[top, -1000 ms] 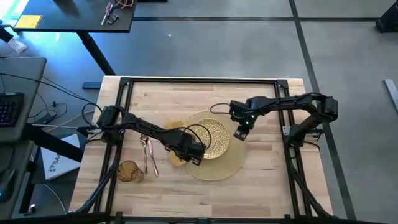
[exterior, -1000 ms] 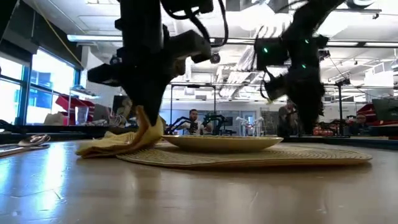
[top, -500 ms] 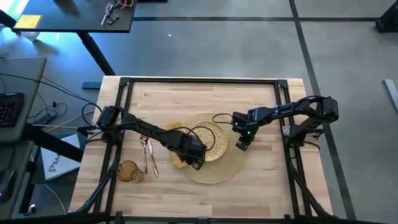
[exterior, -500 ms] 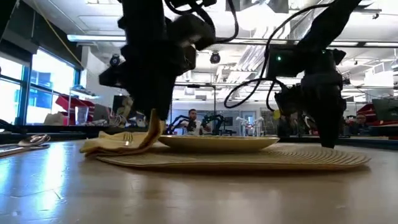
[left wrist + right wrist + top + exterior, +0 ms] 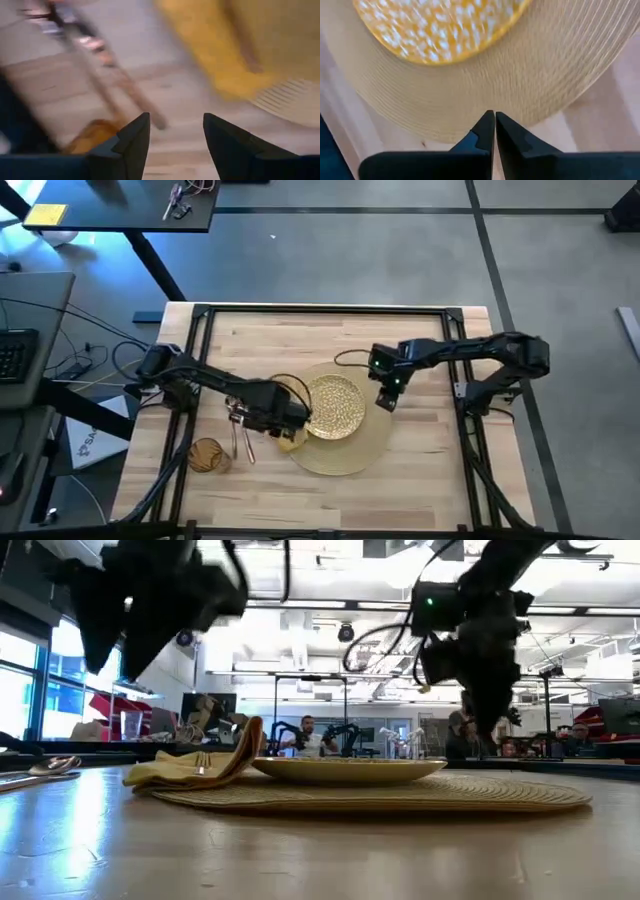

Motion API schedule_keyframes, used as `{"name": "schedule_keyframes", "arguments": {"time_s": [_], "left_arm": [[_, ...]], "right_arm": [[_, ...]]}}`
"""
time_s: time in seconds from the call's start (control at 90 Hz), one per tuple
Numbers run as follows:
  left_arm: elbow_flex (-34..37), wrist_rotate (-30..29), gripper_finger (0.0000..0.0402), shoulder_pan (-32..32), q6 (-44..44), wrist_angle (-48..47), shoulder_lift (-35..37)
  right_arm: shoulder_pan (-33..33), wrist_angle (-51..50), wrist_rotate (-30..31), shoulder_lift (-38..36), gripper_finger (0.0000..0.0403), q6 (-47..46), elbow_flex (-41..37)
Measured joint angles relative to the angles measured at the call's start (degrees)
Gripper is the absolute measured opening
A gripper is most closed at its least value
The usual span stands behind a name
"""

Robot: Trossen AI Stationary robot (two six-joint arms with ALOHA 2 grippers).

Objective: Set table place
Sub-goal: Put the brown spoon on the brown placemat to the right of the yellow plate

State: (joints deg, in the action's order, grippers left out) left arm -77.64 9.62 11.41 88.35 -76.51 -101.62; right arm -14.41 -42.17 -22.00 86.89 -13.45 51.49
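A round straw-coloured mat (image 5: 352, 455) lies mid-table with a glittery gold plate (image 5: 335, 405) on it. A mustard napkin (image 5: 285, 440) lies crumpled at the mat's left edge, one raised fold (image 5: 250, 735) leaning on the plate's rim. Left of it lie the cutlery (image 5: 238, 430) and, nearer, an amber tumbler (image 5: 207, 455). My left gripper (image 5: 175, 117) hangs open above the table between cutlery and napkin (image 5: 220, 60), touching nothing. My right gripper (image 5: 495, 115) is shut, raised over the mat's right edge (image 5: 520, 85).
A black rail frame (image 5: 320, 310) edges the tabletop. Bare wood (image 5: 300, 340) shows beyond the mat and to its right (image 5: 430, 440). A dark desk with a keyboard (image 5: 15, 355) stands off the table's left side.
My left gripper has risen off the napkin and gone toward the table's left edge; the napkin stays on the mat's edge with its fold against the plate. My right gripper dipped to the mat's right edge, then rose again.
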Motion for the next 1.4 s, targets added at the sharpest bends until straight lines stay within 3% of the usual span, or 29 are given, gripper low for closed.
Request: {"name": "schedule_keyframes", "arguments": {"time_s": [0.333,0.567,0.789,0.967,1.189,1.4], "left_arm": [[15.45,9.58,0.0183,-10.19,-13.09,2.02,5.4],[26.0,10.69,0.0185,-14.61,-11.8,9.1,13.7],[34.5,11.5,0.0145,-15.59,-8.41,13.43,17.25],[38.59,8.2,0.0112,-15.59,-6.92,20.11,17.46],[44.26,8.34,0.0073,-15.73,-10.96,25.6,17.65],[44.54,6.97,0.0011,-15.73,-17.94,26.13,17.65]], "right_arm": [[-2.5,-4.92,-0.33,0.0,0.0,8.01,2.42],[-2.73,-6.5,-0.32,0.0,0.0,12.85,1.9],[-2.73,-7.82,-0.33,0.0,0.0,13.54,1.9],[-2.73,-7.56,-0.31,0.0,0.0,12.85,1.9],[-2.73,0.29,-0.07,0.0,0.0,0.67,1.9],[-2.73,6.73,-0.2,0.0,0.0,-8.07,2.4]]}}
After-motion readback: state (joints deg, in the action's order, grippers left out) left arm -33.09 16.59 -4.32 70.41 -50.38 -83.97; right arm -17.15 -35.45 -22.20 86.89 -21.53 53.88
